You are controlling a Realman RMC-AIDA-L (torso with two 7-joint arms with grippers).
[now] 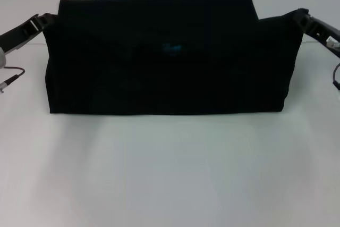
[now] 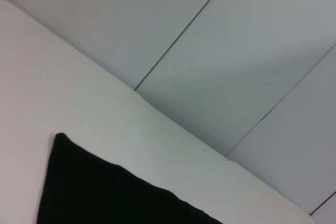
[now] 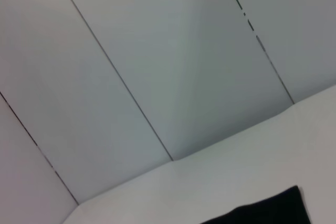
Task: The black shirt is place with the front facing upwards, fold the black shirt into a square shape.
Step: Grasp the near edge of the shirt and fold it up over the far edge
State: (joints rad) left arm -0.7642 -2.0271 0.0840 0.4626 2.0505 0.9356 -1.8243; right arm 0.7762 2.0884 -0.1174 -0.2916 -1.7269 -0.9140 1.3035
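Head view first: the black shirt [image 1: 164, 57] stretches wide across the far half of the white desk [image 1: 170, 174], its lower edge straight and resting on the surface, its upper part folded so that a second layer runs along the top. A small blue mark sits near the shirt's middle. The left end effector [image 1: 47, 20] meets the shirt's upper left corner, and the right end effector [image 1: 298, 14] meets the upper right corner; both corners look pulled outward and lifted, so each appears clenched on the cloth, though the fingertips themselves are hard to make out against the black fabric. A thin cable hangs beside each arm.

Left wrist view: only a pointed corner of the black shirt [image 2: 105, 192] shows, lying on the desk [image 2: 63, 87], with a panelled wall behind. No fingers appear.

Right wrist view: a smaller corner of the shirt [image 3: 273, 211] shows at the picture's edge, on the desk [image 3: 220, 182], again with wall panels behind and no fingers visible.
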